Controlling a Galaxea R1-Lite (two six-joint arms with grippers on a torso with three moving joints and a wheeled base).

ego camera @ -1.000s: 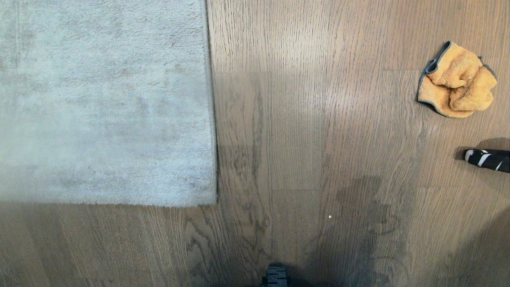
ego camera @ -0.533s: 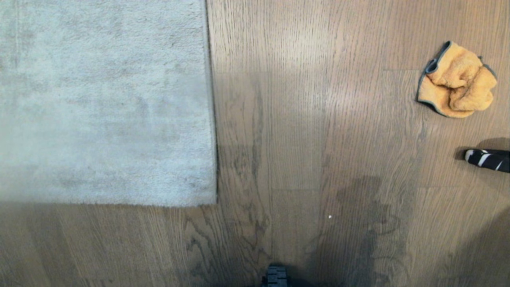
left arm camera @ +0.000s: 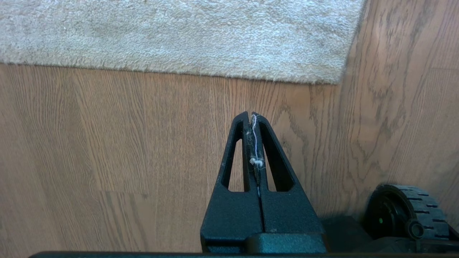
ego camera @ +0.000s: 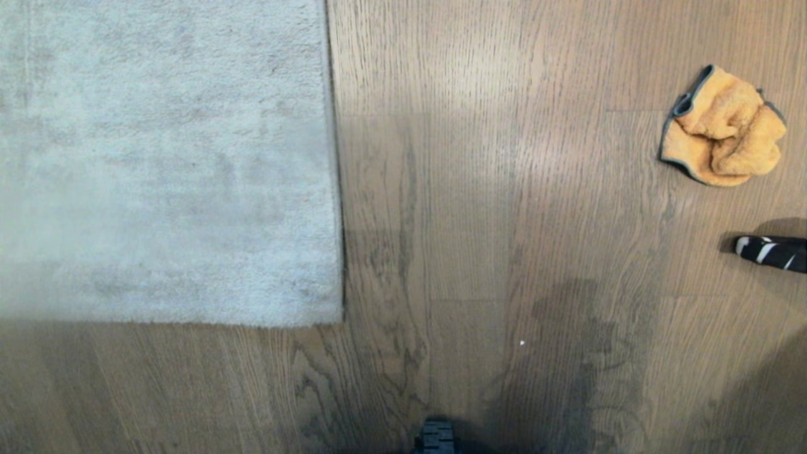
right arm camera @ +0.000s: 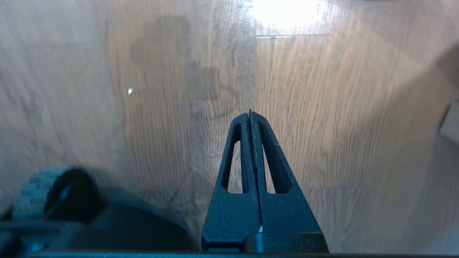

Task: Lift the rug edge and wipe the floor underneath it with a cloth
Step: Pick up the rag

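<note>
Currently | left pincer [left arm camera: 251,116] pressed together | rug edge [left arm camera: 179,73] just ahead, apart | right pincer [right arm camera: 250,114] pressed together

The rug [ego camera: 164,157] is pale grey, faintly mottled with darker patches. The floor [ego camera: 473,189] is brown-grey wood grain with dark streaks and swirls and a small white speck [ego camera: 522,343]. The cloth [ego camera: 722,129] is orange with a dark grey trim. A black object with white stripes [ego camera: 772,252] lies at the right edge. Both grippers [left arm camera: 251,116] [right arm camera: 250,114] are black; white fibres cling to the left one.
</note>
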